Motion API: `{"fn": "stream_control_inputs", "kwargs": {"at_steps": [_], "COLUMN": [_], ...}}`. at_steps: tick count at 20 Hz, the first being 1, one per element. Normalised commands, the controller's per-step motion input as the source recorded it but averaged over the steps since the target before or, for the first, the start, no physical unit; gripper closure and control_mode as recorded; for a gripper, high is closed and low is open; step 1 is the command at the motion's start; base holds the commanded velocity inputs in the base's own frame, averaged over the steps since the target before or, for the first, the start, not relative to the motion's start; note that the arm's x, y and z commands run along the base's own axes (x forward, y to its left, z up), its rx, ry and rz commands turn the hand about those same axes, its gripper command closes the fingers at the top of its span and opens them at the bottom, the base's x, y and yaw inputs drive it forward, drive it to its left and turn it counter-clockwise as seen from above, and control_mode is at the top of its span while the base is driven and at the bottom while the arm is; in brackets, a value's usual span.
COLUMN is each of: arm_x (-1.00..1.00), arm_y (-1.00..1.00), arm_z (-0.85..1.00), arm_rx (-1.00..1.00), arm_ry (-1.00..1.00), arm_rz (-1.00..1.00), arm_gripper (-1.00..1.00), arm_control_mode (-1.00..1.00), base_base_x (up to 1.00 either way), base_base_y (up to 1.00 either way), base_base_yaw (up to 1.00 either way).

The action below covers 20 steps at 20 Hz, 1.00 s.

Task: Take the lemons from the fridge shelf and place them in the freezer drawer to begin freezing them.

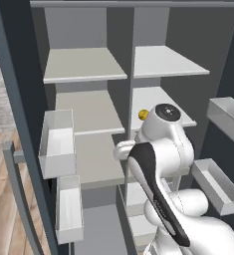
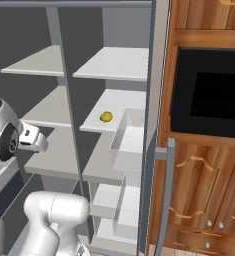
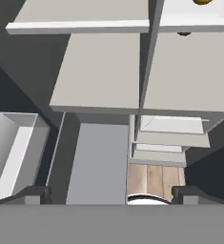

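One lemon (image 1: 143, 114) lies near the front left corner of the second shelf in the fridge's right column; it also shows as a small yellow fruit (image 2: 105, 117) and at the top edge of the hand view (image 3: 202, 2). The freezer drawer (image 3: 96, 162) is the grey box at the bottom of the left column, seen low down (image 1: 96, 226). My gripper (image 3: 112, 195) is open, its fingertips (image 3: 35, 194) wide apart with nothing between them. It hangs in front of the shelves, above the drawer and well below and left of the lemon.
White door bins hang on the left door (image 1: 56, 144) and the right door (image 1: 215, 184), close to the arm on both sides. Narrow white drawers (image 3: 168, 138) stack at the bottom of the right column. A wooden cabinet with a dark oven (image 2: 209, 95) stands to the right.
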Motion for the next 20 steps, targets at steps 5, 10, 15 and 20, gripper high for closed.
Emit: {"fn": "stream_control_inputs", "kwargs": {"at_steps": [5,10,15,20], "arm_x": [-0.14,0.00,0.09,0.17], "arm_y": [0.52,0.44,0.40,0.69], "arm_z": [0.23,0.23,0.11,0.00], "arm_rx": [0.04,0.08,0.11,0.06], "arm_ry": [-0.01,0.00,0.00,0.00], "arm_rz": [0.07,0.07,0.07,0.01], "arm_gripper": [-1.00,-1.00,-1.00,-1.00], "arm_control_mode": [-1.00,-1.00,-1.00,-1.00], "base_base_x": [0.00,0.00,0.00,0.00], "base_base_y": [0.00,0.00,0.00,0.00], "base_base_yaw": [0.00,0.00,0.00,0.00]}}
